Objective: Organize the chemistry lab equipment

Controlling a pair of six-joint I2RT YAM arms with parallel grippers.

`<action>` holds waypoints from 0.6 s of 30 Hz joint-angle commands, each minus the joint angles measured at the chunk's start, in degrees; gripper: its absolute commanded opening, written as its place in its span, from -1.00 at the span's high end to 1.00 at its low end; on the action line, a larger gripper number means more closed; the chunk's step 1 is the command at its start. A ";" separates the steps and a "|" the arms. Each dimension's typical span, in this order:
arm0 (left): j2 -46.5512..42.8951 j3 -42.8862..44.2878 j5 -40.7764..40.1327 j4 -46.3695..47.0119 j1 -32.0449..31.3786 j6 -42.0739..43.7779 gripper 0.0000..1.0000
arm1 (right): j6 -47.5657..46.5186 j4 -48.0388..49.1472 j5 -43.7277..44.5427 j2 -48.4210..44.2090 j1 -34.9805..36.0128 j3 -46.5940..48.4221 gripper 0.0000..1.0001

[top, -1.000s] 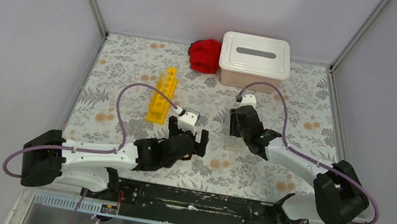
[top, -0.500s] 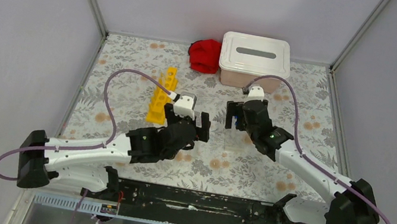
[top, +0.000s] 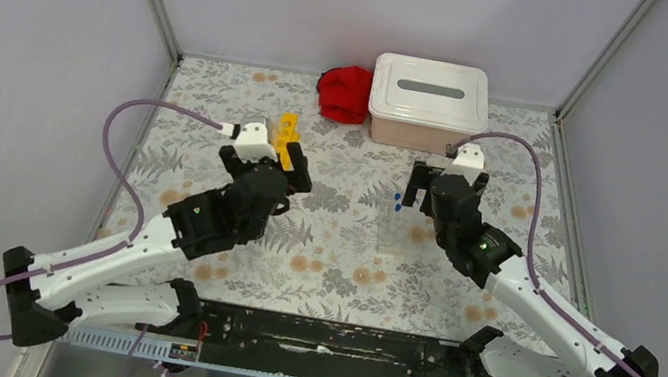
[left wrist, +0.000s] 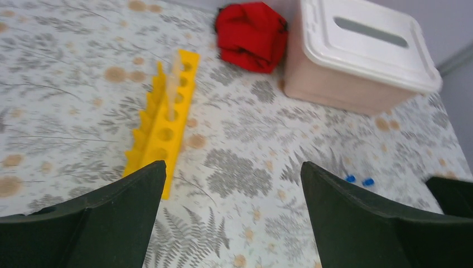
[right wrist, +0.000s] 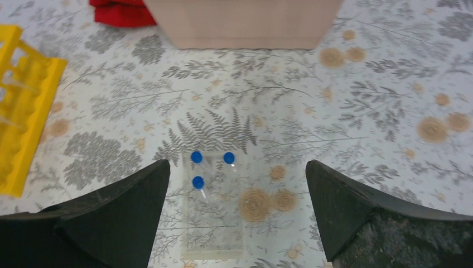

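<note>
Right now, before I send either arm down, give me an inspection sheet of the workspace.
Surface: flower-print table cover, no spills seen.
Job's things: yellow rack, with what looks like one clear tube standing in it; three blue-capped tubes in a clear tray; bin at the back, white lid on; tongs: nothing seen.
Clutter: red cloth left of the bin.
Jaws: left jaws open, empty, over the rack's near end; right jaws open, empty, above the tray.
Cables: left cable and right cable, both purple, loop off the arms; no snag seen.
Surroundings: grey walls, metal frame posts.
</note>
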 commanded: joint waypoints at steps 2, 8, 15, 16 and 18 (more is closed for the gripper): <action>-2.32 -2.35 -6.13 3.27 6.72 5.92 -0.97 | 3.94 -4.30 14.02 -3.57 0.52 -0.60 -0.99; 1.83 -3.64 0.30 6.62 20.32 10.37 -0.97 | 4.86 -3.62 16.60 -7.72 0.46 -2.99 -0.99; 1.91 -13.39 17.94 23.03 41.65 15.04 -0.97 | 3.39 -3.13 20.51 -8.32 0.49 -3.68 -0.99; 1.50 -15.12 19.38 24.95 44.07 15.13 -0.97 | 3.22 -3.06 21.20 -8.08 0.48 -3.77 -0.99; 0.78 -18.18 22.12 28.42 48.43 15.84 -0.97 | 3.32 -2.81 22.38 -7.63 0.45 -3.83 -0.99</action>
